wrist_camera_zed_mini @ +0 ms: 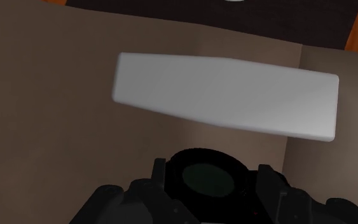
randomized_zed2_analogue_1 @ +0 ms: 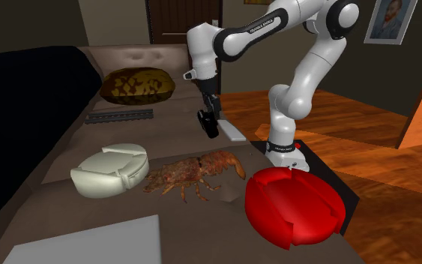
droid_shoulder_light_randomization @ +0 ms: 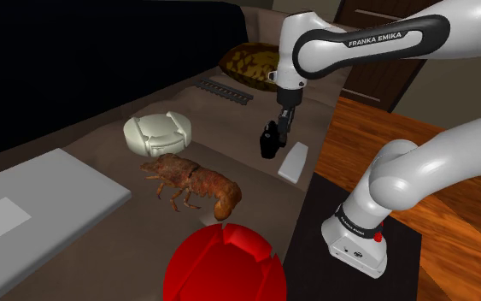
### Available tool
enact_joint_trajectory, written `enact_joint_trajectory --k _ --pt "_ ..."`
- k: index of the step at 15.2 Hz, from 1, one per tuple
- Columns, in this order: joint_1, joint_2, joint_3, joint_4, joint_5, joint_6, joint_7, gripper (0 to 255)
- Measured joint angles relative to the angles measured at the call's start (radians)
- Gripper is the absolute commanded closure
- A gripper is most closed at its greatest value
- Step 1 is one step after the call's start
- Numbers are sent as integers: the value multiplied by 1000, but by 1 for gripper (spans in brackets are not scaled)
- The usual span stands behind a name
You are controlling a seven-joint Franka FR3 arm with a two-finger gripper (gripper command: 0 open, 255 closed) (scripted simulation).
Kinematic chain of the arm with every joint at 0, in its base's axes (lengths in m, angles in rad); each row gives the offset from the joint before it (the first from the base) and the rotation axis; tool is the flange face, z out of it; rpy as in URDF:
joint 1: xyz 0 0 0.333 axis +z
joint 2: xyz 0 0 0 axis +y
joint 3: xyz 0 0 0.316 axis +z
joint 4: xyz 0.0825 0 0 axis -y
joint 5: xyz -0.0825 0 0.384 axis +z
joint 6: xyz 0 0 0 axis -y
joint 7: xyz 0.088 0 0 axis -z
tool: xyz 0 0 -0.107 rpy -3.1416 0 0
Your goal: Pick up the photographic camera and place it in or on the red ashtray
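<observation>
A small black photographic camera [droid_shoulder_light_randomization: 270,142] hangs in the air above the brown seat surface, with my black gripper [droid_shoulder_light_randomization: 276,130] shut on it from above. In the second exterior view the camera [randomized_zed2_analogue_1: 209,123] sits under the gripper [randomized_zed2_analogue_1: 210,112], beside a white flat block. Seen from the wrist, the camera [wrist_camera_zed_mini: 203,181] shows its round lens between the fingers. The red ashtray [droid_shoulder_light_randomization: 221,267], a round segmented bowl, rests at the near end of the surface, well away from the gripper; the second exterior view places the ashtray [randomized_zed2_analogue_1: 295,206] close to the stand.
A white flat block [droid_shoulder_light_randomization: 295,161] lies beside the camera. An orange lobster [droid_shoulder_light_randomization: 194,181] lies between the gripper and the ashtray, with a white round dish off to the left. A patterned cushion [droid_shoulder_light_randomization: 251,61], a dark rail strip [droid_shoulder_light_randomization: 225,90] and a grey slab [droid_shoulder_light_randomization: 33,205] also lie here.
</observation>
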Motion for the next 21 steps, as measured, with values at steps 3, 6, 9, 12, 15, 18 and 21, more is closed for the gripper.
enact_joint_trajectory --k 3,6,9,12,15,18,21 --pt "-1 -7 -2 36 -2 -43 -2 255" --pt "-1 -13 -2 71 -2 -84 -2 255" --pt "-2 -17 -3 112 -2 -128 -2 255" --pt "-8 -53 -5 77 1 -106 13 0" --pt "-31 -190 -9 -60 9 -20 63 0" --pt "-38 -212 -13 -112 8 26 66 0" --pt "-37 -210 -11 -156 10 74 68 0"
